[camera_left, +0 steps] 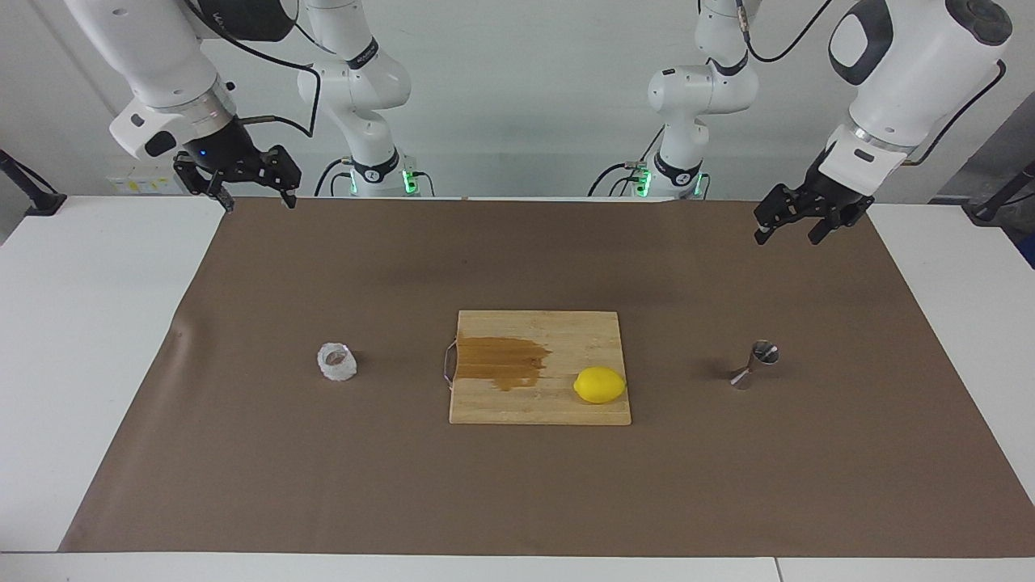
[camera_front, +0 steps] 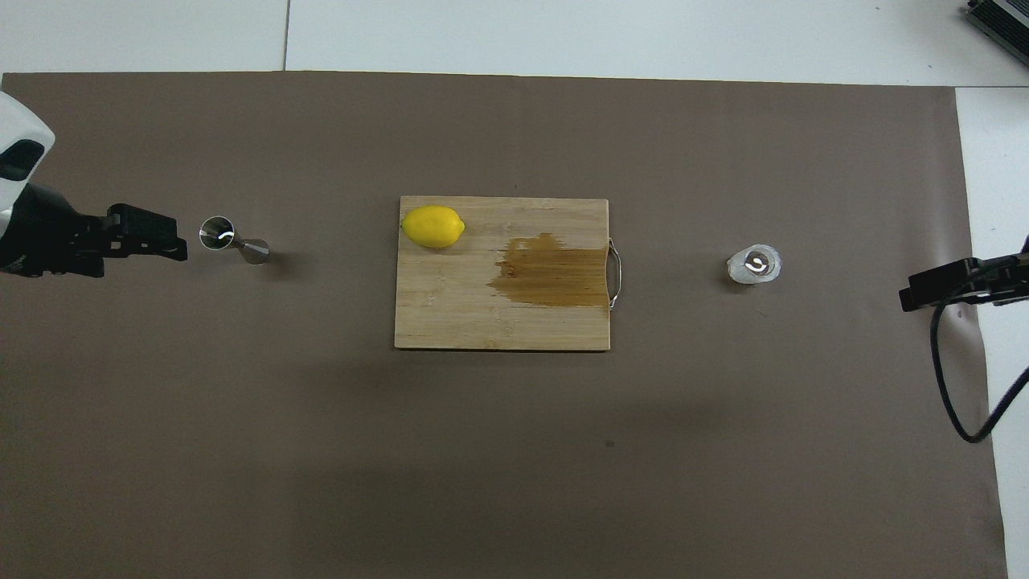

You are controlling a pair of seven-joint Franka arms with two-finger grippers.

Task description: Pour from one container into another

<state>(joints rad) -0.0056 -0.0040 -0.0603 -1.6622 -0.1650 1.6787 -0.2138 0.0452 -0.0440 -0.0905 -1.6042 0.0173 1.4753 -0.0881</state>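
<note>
On the brown mat, at my left arm's end of the tabletop, stands the jigger [camera_left: 754, 365], well apart from the cutting board [camera_left: 540, 408] in the middle. It is upright: its long axis goes straight up, and one open cone points to the ceiling. My left claw [camera_left: 784, 226] hangs in the air over the mat with its fingers spread, holding nothing, and it is raised well above the jigger. From above, the claw seems just beside the jigger, but the view from across shows it is not reaching it yet.

At my right arm's end stands the glass cup [camera_left: 336, 362], also well apart from the board, upright with its mouth up. It is squat, so it has no real long axis. My right claw [camera_left: 247, 184] waits over the edge of the mat, also spread and empty.

I judge that each arm is the nearer one to its own vessel: the right for the cup, the left for the jigger. To pour, the jigger must travel across the board toward the cup. A lemon [camera_left: 599, 385] lies on the board, beside a dark wet stain [camera_left: 501, 361].
</note>
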